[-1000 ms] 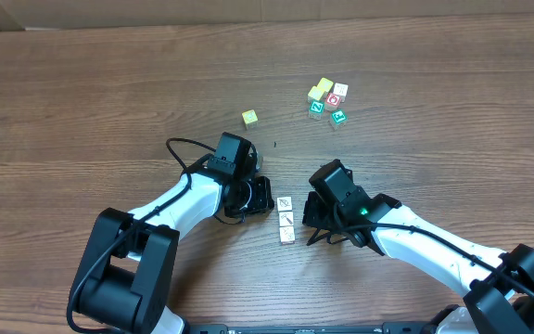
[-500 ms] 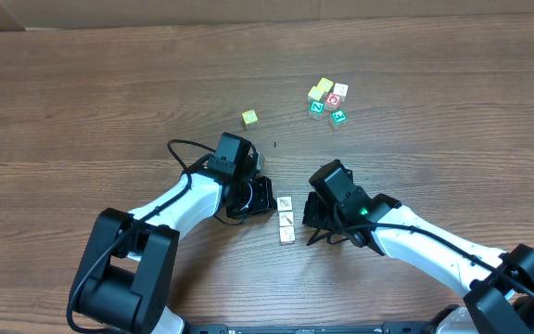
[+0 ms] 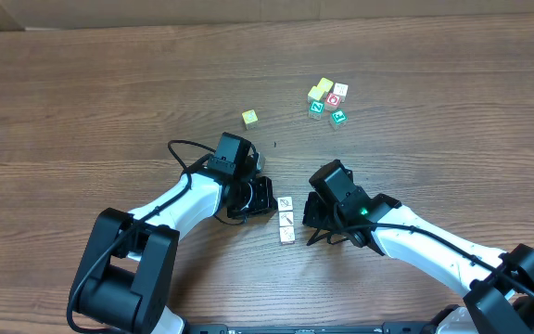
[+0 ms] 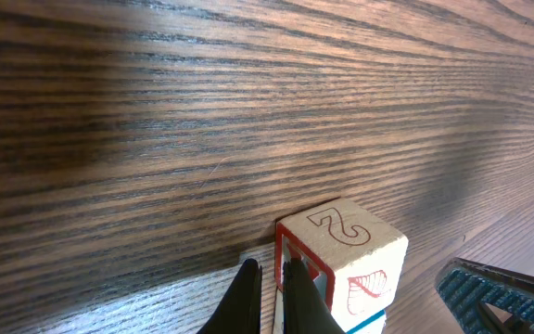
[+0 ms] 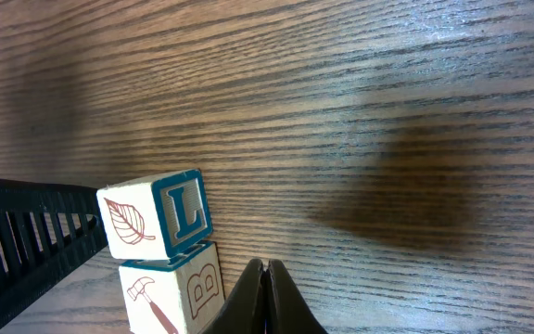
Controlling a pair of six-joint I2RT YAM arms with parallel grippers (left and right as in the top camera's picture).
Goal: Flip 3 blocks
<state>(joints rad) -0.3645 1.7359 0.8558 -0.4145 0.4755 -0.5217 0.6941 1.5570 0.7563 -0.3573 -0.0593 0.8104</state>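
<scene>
Three small cream blocks lie in a short column, far [image 3: 285, 203], middle [image 3: 286, 220] and near [image 3: 287, 236], between my two grippers. My left gripper [image 3: 265, 198] is low on the table just left of the far block and shut on nothing. In the left wrist view its fingertips [image 4: 272, 265] lie beside a block [image 4: 346, 260] with a "2" on top and a red-framed side. My right gripper [image 3: 310, 217] sits just right of the column, also shut and empty. In the right wrist view its tips [image 5: 265, 265] lie beside a leaf-and-L block [image 5: 156, 215] and a hammer-and-B block [image 5: 170, 289].
A plain yellow cube [image 3: 249, 118] lies alone further back. A cluster of yellow, red and green letter cubes [image 3: 327, 100] sits at the back right. The left arm's black cable [image 3: 179, 150] loops over the wooden table [image 3: 82, 102].
</scene>
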